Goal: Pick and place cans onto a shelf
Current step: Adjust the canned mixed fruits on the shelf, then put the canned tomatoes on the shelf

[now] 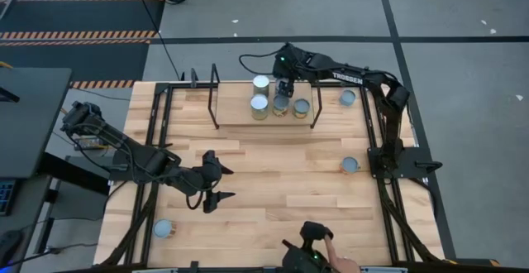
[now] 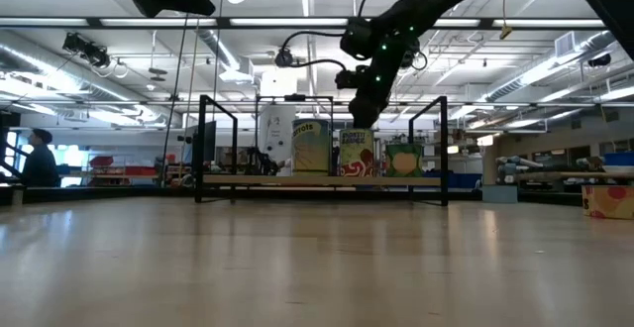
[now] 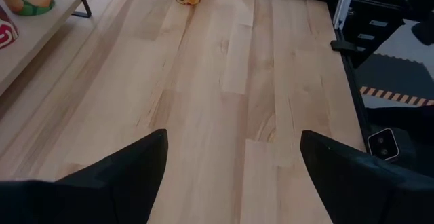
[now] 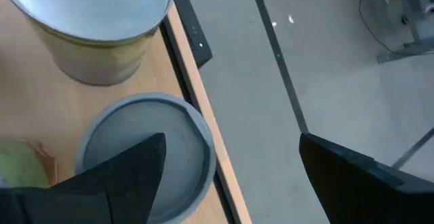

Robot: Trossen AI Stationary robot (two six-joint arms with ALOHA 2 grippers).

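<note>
Right claw (image 1: pixel 283 89) hangs spread over the low light-wood shelf in its black metal frame (image 1: pixel 231 114) at the table's far side, directly above five small silver-topped cans (image 1: pixel 260 106) grouped there, apparently releasing one. Left claw (image 1: pixel 217 184) waits spread, mid-table.

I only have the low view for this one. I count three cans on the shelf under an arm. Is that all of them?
Observer: No. The high view shows five cans on the shelf; two stand farther back than the row.
Operator: Which arm is above them?
Observer: That is the right gripper, fingers open, over the middle of the row.
Operator: Any cans off the shelf?
Observer: Three loose cans stand on the tabletop. The left gripper hovers open over bare wood left of centre, touching none of them.
</note>
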